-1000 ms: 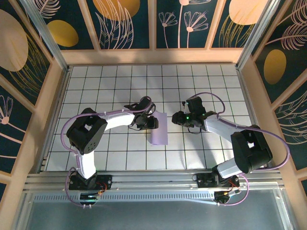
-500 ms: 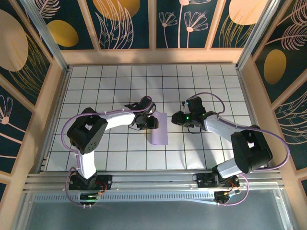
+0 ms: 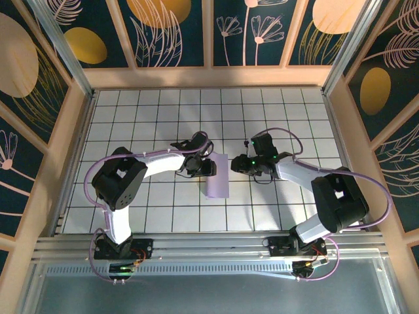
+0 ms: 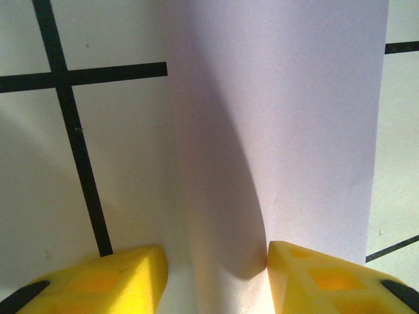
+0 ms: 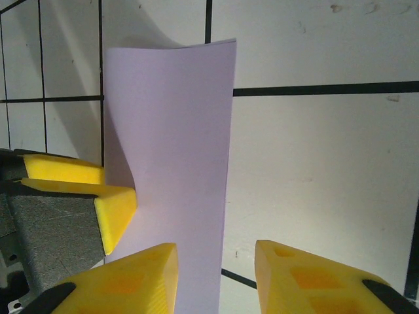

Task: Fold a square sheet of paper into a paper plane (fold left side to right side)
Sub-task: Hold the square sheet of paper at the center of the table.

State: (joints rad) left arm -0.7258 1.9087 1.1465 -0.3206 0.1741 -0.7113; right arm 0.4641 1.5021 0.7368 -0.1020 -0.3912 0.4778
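Observation:
The square sheet of paper [image 3: 217, 178] lies doubled over as a tall lavender strip at the middle of the grid table; no paper plane shape shows. Its left side curves up in a soft, rounded fold [image 4: 222, 216]. My left gripper [image 3: 207, 168] sits low at that fold, open, and the bulge lies between its yellow fingers [image 4: 308, 275], touching the right one. In the right wrist view, a left fingertip [image 5: 116, 208] rests against the strip's left edge [image 5: 170, 118]. My right gripper [image 3: 237, 163] hovers open over the strip's right edge, one finger [image 5: 131, 278] above the paper, the other above bare table.
White table with a black grid [image 3: 294, 118], walled by wooden rails [image 3: 209, 76] and patterned panels. The aluminium base rail [image 3: 209, 245] runs along the near edge. Both arms reach inward, a short gap between their wrists.
My right gripper has edged left, closer to the strip's right edge. The left gripper and the paper have stayed put.

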